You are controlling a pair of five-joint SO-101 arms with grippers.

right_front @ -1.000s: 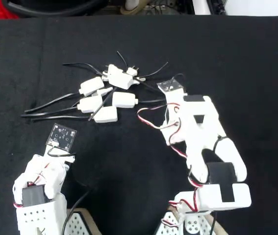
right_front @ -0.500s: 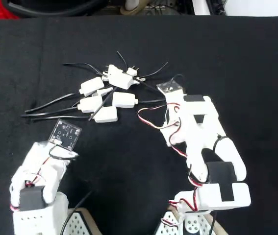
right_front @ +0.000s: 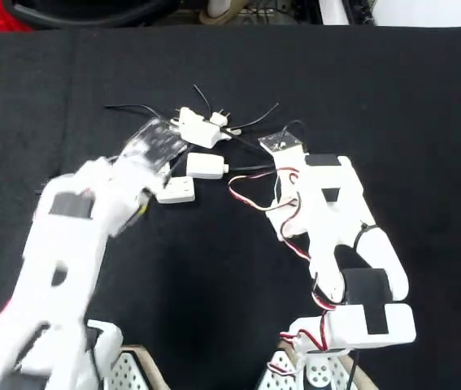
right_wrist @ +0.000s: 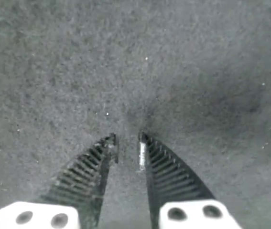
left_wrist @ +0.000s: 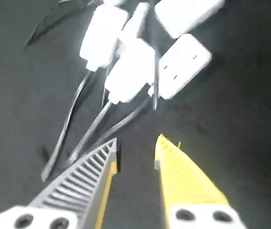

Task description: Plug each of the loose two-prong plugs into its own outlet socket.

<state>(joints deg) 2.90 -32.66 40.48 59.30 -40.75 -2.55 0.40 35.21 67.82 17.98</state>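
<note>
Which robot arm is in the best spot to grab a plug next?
Left. The left hand hangs open just short of the white plugs, pointing at them. The right hand points at black cloth.

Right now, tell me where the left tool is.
The left tool is open over the black cloth, short of the white plug cluster; in the high view its arm covers the cluster's left side.

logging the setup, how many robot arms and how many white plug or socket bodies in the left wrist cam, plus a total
robot arms: 2, the left arm and the right arm
white plug or socket bodies: 4, blurred, so at least that
total: 6
</note>
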